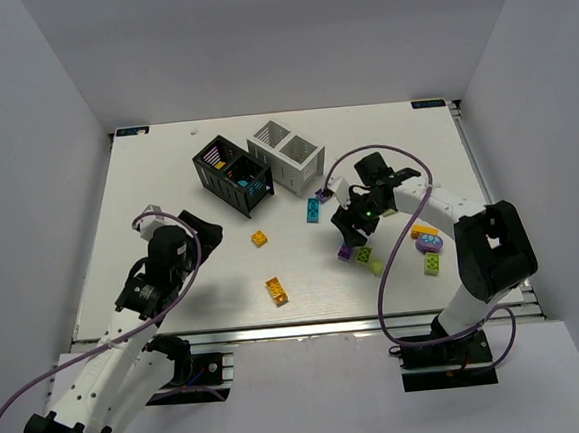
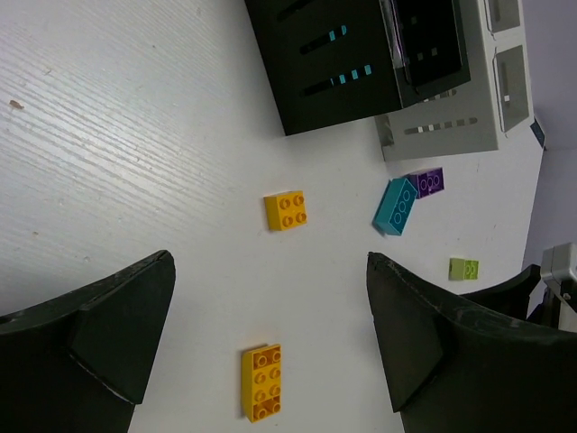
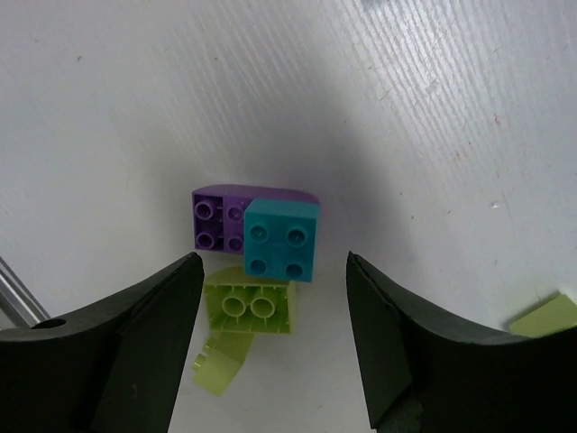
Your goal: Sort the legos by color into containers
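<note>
Two containers stand side by side at the back: the black container (image 1: 228, 176) and the white container (image 1: 287, 154). The right gripper (image 3: 271, 262), jaws spread and empty, hangs over a cluster of four: one purple brick (image 3: 213, 221), one teal brick (image 3: 281, 239) overlapping it, and two lime pieces (image 3: 248, 307), the lower partly behind the upper. The left gripper (image 2: 269, 262), likewise released, hovers above two orange bricks (image 2: 286, 210). What lies inside the black container is hard to see, perhaps teal.

Black box (image 2: 325, 63); white box (image 2: 442, 133); orange brick (image 2: 285, 210); teal brick (image 3: 281, 240); purple brick (image 3: 215, 221); lime brick (image 3: 248, 309); white table (image 2: 135, 135).
</note>
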You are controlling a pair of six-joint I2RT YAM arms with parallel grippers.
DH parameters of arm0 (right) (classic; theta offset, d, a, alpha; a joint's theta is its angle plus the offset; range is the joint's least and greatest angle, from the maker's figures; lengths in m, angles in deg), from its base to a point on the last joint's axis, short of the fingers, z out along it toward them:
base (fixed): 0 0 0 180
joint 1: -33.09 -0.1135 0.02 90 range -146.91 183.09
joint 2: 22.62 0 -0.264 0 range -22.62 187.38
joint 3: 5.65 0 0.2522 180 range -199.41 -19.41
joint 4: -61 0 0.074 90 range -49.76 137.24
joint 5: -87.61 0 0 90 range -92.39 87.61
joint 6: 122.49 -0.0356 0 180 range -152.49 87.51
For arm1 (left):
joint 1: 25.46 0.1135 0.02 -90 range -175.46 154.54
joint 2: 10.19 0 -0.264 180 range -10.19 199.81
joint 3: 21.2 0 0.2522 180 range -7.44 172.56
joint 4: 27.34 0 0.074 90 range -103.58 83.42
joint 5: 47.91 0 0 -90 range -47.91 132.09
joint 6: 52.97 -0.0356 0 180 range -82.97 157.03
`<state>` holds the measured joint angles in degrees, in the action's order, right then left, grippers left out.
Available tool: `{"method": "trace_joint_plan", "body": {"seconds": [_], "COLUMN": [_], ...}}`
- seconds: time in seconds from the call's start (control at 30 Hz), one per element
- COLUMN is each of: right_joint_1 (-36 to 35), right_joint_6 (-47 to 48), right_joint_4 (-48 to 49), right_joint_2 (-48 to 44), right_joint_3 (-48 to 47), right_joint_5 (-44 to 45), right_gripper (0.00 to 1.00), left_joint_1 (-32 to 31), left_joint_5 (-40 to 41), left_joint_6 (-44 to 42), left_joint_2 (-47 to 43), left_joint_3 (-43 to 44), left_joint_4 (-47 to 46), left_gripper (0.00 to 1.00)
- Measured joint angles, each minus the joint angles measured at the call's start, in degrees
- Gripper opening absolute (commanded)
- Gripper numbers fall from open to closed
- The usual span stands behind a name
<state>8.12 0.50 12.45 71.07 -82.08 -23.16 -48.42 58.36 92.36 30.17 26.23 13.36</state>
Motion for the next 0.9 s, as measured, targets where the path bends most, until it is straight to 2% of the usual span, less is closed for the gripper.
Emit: {"method": "trace_joint_plan", "body": {"seconds": [0.3,0.53,0.7,0.9], "right_joint_1": [-0.63,-0.83,-1.03,-1.05], "right_joint_6": [-0.7,-0.94,-1.01,-0.98], "right_joint_4": [2.71,3.74,4.31,4.76], "right_joint_2": [3.06,3.48,3.5,3.41], "right_joint_3": [0.02,0.76,0.98,1.09], "right_joint_5": [1.46,2.49,2.73,2.62], "right_gripper": [0.63,0.55,0.42,0.16], "left_joint_1": [0.0,0.0,0.0,0.0], "left_joint_5": [-0.74,-0.94,-1.9,-6.75], "left_joint_6": [0.2,0.31,0.68,0.48], "left_joint_2": [1.11,1.07,1.07,1.42], "left_joint_3": [-0.09,-0.24,-0.37,-1.92], "left_joint_4": [-1.4,-1.75,-2.4,-8.22], "left_gripper": [0.96,0.96,0.96,0.94]}}
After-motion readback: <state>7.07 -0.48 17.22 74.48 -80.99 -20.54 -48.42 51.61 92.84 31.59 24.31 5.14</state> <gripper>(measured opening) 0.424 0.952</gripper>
